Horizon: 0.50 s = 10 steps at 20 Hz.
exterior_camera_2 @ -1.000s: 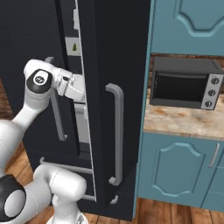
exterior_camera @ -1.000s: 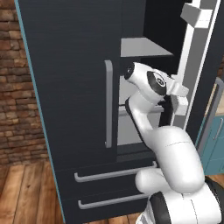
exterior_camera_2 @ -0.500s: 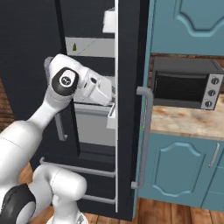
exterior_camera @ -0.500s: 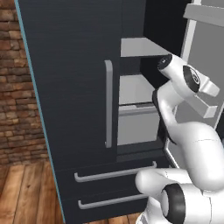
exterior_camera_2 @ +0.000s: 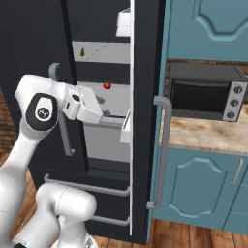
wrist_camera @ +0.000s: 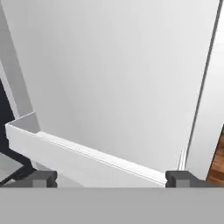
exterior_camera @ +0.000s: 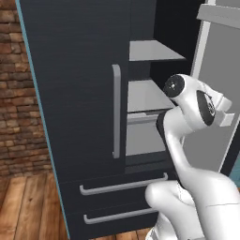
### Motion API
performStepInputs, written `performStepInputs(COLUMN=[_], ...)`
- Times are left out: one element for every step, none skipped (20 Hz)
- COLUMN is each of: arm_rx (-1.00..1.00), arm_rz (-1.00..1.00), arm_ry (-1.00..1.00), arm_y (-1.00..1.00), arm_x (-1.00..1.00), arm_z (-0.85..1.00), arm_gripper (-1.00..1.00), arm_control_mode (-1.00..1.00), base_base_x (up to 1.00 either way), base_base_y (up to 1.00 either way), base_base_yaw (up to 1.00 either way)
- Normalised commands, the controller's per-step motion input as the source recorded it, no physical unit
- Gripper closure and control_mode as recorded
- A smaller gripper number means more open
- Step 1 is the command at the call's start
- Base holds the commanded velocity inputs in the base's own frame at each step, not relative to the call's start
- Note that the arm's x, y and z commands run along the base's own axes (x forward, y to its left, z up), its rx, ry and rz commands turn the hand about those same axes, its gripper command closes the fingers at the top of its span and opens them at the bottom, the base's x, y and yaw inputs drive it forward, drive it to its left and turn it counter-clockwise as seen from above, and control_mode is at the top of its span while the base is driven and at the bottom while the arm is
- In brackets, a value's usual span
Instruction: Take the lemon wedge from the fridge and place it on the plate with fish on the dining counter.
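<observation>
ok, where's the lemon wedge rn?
Right base view: the lemon wedge sits on the fridge's upper inner shelf, at its left end, one shelf above the small red fruit.

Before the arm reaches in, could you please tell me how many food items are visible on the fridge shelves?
2: the lemon wedge sits at the left of the upper shelf, and a small red fruit rests on the shelf below. The arm and doors hide parts of the fridge, so more may be there.

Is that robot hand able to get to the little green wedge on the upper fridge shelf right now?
Probably yes: the fridge door is swung open, the lemon wedge sits unblocked, and the open gripper holds nothing, though it faces the door.
</observation>
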Motion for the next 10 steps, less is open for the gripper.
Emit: performStepInputs(arm_rx=[-0.12,-0.11,-0.09,-0.07,-0.05,0.00,0.00,0.00,0.00,0.00], arm_rz=[0.44,0.46,0.47,0.49,0.49,0.48,0.46,0.45,0.44,0.43], arm_ry=[-0.12,-0.09,-0.07,-0.03,0.00,0.00,0.00,0.00,0.01,0.07], arm_y=[1.00,1.00,1.00,1.00,1.00,1.00,1.00,1.00,1.00,1.00], arm_x=[-0.15,-0.14,-0.11,-0.09,-0.01,0.00,0.00,0.00,0.04,0.11], arm_z=[0.20,0.22,0.20,0.14,0.09,0.08,0.09,0.18,0.18,0.12], arm_gripper=[-1.00,-1.00,-1.00,-1.00,-1.00,-1.00,-1.00,-1.00,-1.00,-1.00], arm_control_mode=[-1.00,-1.00,-1.00,-1.00,-1.00,-1.00,-1.00,-1.00,-1.00,-1.00], base_base_x=[0.00,0.00,0.00,0.00,0.00,0.00,0.00,0.00,0.00,0.00], base_base_y=[0.00,0.00,0.00,0.00,0.00,0.00,0.00,0.00,0.00,0.00], base_base_yaw=[0.00,0.00,0.00,0.00,0.00,0.00,0.00,0.00,0.00,0.00])
